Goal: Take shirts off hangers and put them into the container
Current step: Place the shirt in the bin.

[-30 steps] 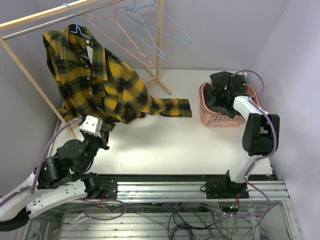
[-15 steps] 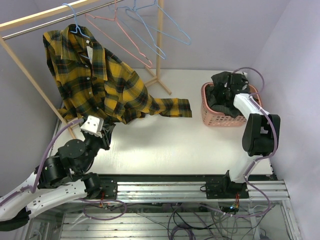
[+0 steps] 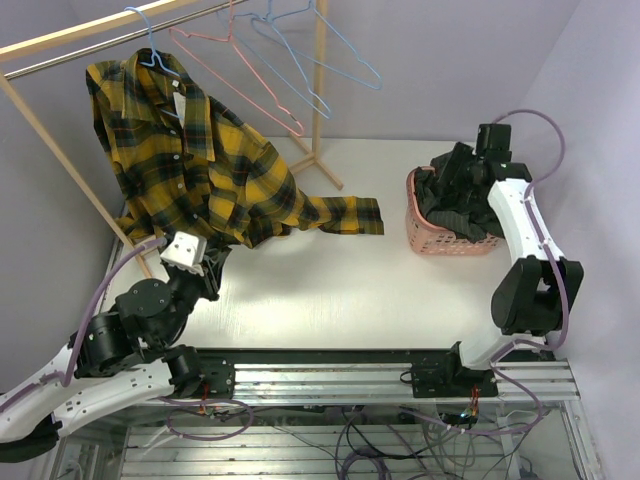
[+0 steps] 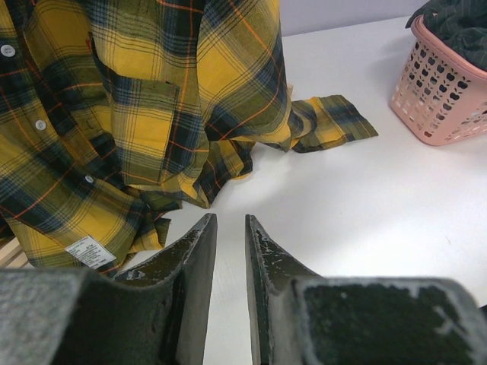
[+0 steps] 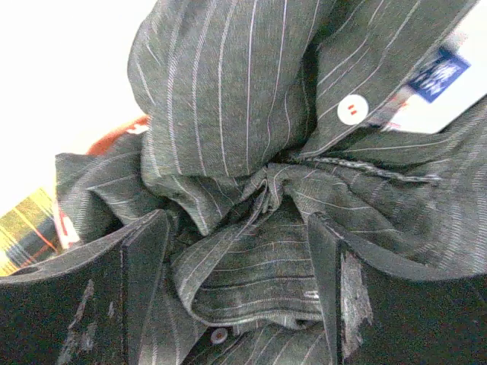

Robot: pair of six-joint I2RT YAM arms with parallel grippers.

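Left gripper [image 4: 230, 220]: jaws a narrow slit apart, nothing between them, released. It sits well above the table [image 3: 330, 290] at near left, fingertips pointing at the hem of the plaid shirt [image 3: 200, 160], just short of it, not touching in the wrist view.

Right gripper [image 5: 237, 228]: jaws spread wide, released. It is down on the pinstripe shirt [image 5: 228, 91]; bunched folds lie between the fingers [image 5: 144, 251], but nothing is clamped.

Plaid shirt hangs on a blue hanger [image 3: 150, 55] at far left of the rack [image 3: 322, 80]. Collar is up at the hook; the body drapes down to the table. One sleeve lies flat, stretched right, with its cuff about mid-table, well apart from the basket [image 3: 432, 240].

Basket is at far right on the table, upright. The pinstripe shirt is heaped in it and rises above the rim. A white button and a white label with a blue tag show in the right wrist view.

Empty pink hanger [image 3: 235, 75] and empty blue hangers [image 3: 330, 60] hang on the rail, right of the plaid shirt.
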